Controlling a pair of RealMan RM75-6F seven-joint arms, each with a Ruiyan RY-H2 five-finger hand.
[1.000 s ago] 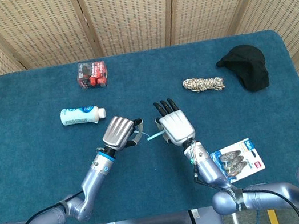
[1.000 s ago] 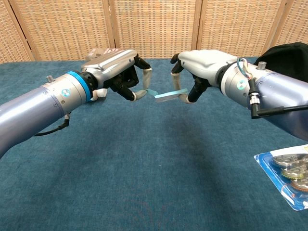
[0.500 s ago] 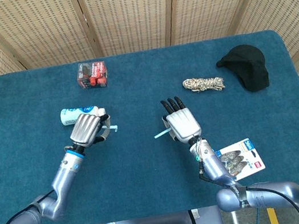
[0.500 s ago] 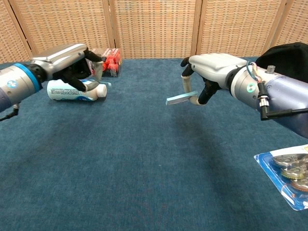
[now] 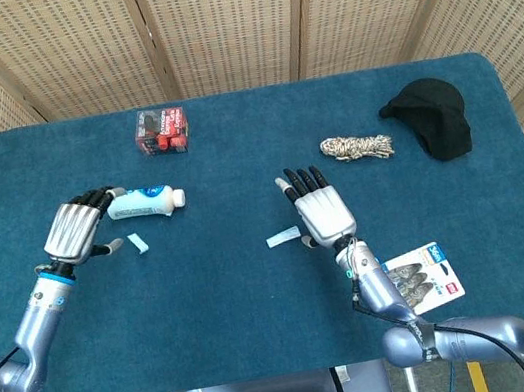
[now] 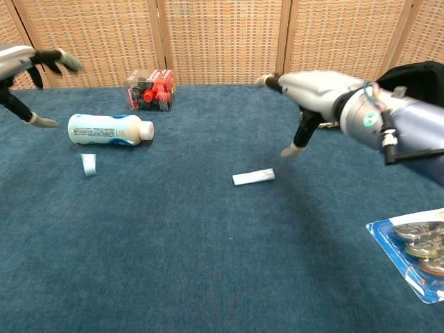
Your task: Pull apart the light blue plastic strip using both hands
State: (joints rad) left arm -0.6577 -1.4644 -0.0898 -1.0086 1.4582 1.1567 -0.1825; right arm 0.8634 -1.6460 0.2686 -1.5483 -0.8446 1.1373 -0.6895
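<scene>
The light blue plastic strip is in two pieces, both lying on the blue table. One piece [image 5: 140, 244] [image 6: 89, 164] lies just right of my left hand [image 5: 76, 227] [image 6: 31, 76], near the bottle. The other piece [image 5: 281, 239] [image 6: 253, 177] lies just left of my right hand [image 5: 318, 208] [image 6: 305, 104]. Both hands hover with fingers spread and hold nothing. In the chest view the left hand is blurred at the frame's left edge.
A white bottle [image 5: 145, 200] [image 6: 109, 130] lies on its side near my left hand. A red-and-black box [image 5: 162, 130] stands at the back. A rope coil [image 5: 356, 147] and a black cap [image 5: 431, 116] lie at the right. A blister pack [image 5: 419, 280] lies by the front edge.
The hands drew apart, each pinching one strip piece, then both let go. The two pieces now lie on the table, and the left hand has moved far left.
</scene>
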